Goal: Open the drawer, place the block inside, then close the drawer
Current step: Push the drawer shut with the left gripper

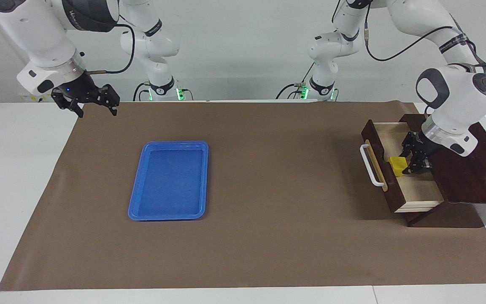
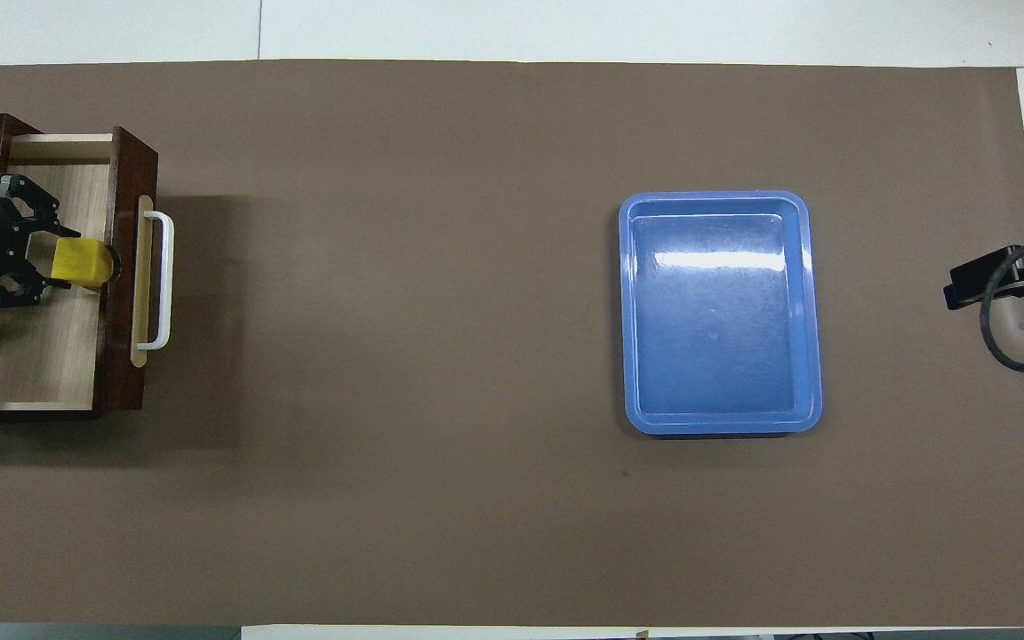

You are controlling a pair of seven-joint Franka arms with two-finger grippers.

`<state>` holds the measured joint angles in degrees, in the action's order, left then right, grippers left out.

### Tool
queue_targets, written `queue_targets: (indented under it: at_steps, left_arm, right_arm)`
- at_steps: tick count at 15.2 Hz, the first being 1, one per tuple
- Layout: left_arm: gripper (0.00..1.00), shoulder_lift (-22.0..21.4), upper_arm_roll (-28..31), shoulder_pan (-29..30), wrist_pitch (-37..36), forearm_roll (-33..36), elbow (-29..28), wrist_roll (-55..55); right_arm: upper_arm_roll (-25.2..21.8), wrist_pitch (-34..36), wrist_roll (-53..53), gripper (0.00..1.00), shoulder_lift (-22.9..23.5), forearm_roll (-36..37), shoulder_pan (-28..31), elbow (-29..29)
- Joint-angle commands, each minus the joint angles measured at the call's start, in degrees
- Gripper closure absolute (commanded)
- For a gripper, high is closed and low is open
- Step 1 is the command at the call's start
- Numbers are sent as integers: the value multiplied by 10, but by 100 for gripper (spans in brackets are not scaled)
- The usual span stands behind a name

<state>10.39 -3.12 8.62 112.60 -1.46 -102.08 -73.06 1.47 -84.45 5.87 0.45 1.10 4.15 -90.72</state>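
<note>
The dark brown drawer (image 1: 421, 186) stands pulled open from its dark box (image 1: 473, 175) at the left arm's end of the table, its white bar handle (image 1: 372, 167) facing the table's middle. My left gripper (image 1: 407, 164) reaches down into the drawer and is letting go of the small yellow block (image 1: 396, 165), just inside the front panel. In the overhead view the block (image 2: 84, 265) sits between the fingers of the left gripper (image 2: 63, 260) over the drawer's pale floor (image 2: 41, 356). My right gripper (image 1: 96, 110) waits open and empty, raised over the mat's edge at the right arm's end.
A blue plastic tray (image 1: 137, 198), empty, lies on the brown mat (image 1: 268, 190) toward the right arm's end; it also shows in the overhead view (image 2: 629, 311). Bare white tabletop (image 1: 15, 190) borders the mat.
</note>
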Motion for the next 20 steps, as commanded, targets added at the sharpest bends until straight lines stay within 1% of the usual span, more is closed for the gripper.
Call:
queue_targets:
  at_steps: [1, 4, 6, 8, 9, 11, 14, 16, 18, 20]
  left_arm:
    - [0, -19, -4, 0, -11, -1, 2, 6]
    - [0, -20, -14, -11, -76, -6, 67, -1]
    - [0, -28, -18, -55, -98, 0, 75, -30]
    - [0, -29, -19, -104, -99, 36, 72, -108]
    - [0, -34, -19, -124, -99, 52, 64, -134]
    - [0, -54, -19, -150, -98, 77, 22, -150]
    - [0, -64, -20, -174, -76, 169, -42, -205]
    - [0, -64, -20, -173, -65, 181, -54, -209]
    - [0, -63, -17, -167, -37, 200, -76, -210]
    - [0, -63, -17, -143, -4, 214, -94, -209]
  right_arm:
    - [6, -5, 17, 0, -13, 7, 10, -20]
    - [5, -6, 17, 0, -12, 7, 11, -19]
    - [4, -4, 16, 0, -12, 7, 11, -18]
    - [2, -4, 14, 0, -13, 7, 11, -18]
    - [1, -3, 14, 0, -14, 7, 10, -18]
    - [1, -3, 12, 0, -15, 7, 9, -18]
    - [1, -4, 12, 0, -15, 8, 9, -19]
    - [2, -4, 12, 0, -16, 9, 9, -18]
    - [3, -4, 11, 0, -17, 8, 10, -19]
    - [3, -2, 12, 0, -18, 7, 10, -17]
